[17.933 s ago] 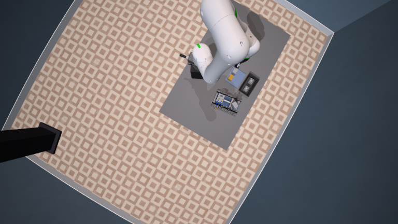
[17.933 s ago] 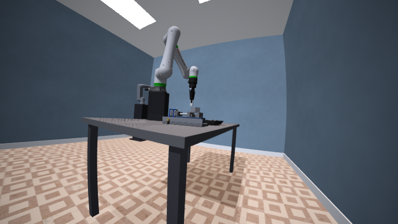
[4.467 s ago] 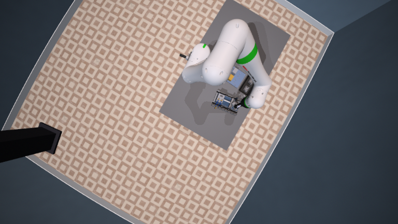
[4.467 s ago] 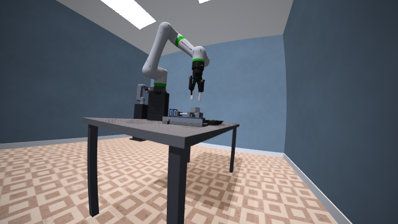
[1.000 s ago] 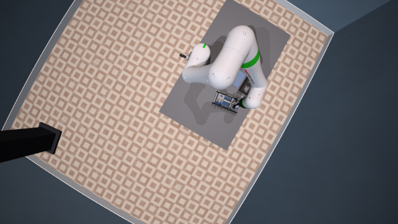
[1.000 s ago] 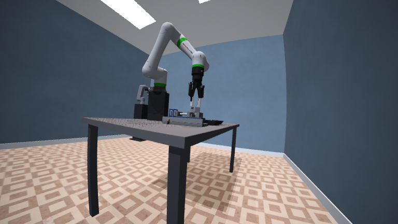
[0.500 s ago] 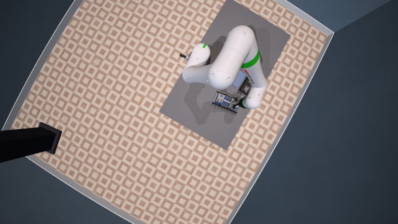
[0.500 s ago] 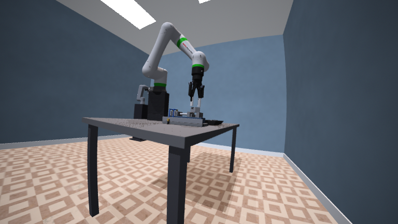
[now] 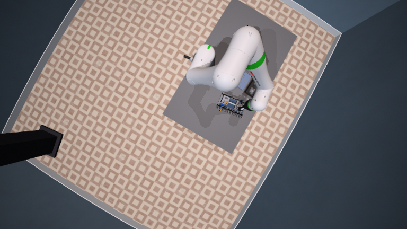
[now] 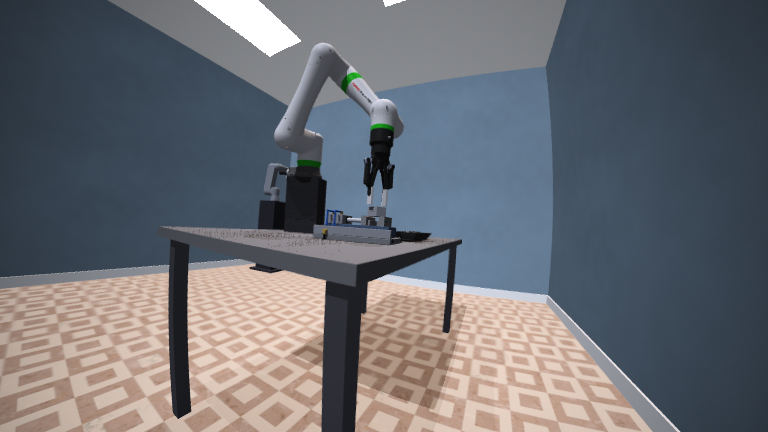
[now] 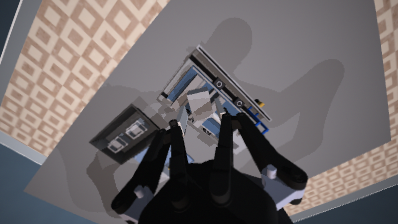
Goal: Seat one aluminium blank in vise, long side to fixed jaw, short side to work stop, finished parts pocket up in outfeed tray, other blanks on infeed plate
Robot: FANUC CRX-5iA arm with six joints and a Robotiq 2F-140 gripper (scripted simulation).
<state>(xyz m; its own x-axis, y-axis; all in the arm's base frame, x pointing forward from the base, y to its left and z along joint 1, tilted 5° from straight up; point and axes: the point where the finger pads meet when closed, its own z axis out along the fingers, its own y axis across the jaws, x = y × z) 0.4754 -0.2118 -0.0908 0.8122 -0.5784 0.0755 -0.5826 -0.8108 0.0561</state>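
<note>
the gripper [image 10: 377, 201] hangs straight down over the vise [image 10: 354, 232], its jaws released and part-way apart, gripping nothing. a grey aluminium blank [image 11: 199, 100] sits just below and between the fingertips, in the vise's opening; whether it lies flat on the low bars or meets the fixed jaw cannot be told from any view.

the vise stands near the table [image 10: 268, 247] edge facing the exterior camera, with bare grey top stretching away to its left. the dark outfeed tray [image 11: 107, 132] lies just beside the vise, apart from it. two pale pieces [image 11: 125, 138] rest inside, too small to tell which way up they are.

from above, the white arm [image 9: 239, 56] covers most of the cell. only a corner of the pale blue infeed plate [image 9: 244, 81] peeks out beneath the forearm, and anything on it is hidden. in the wrist view the black gripper body fills the lower frame and cuts off the vise's near end, work stop included.
</note>
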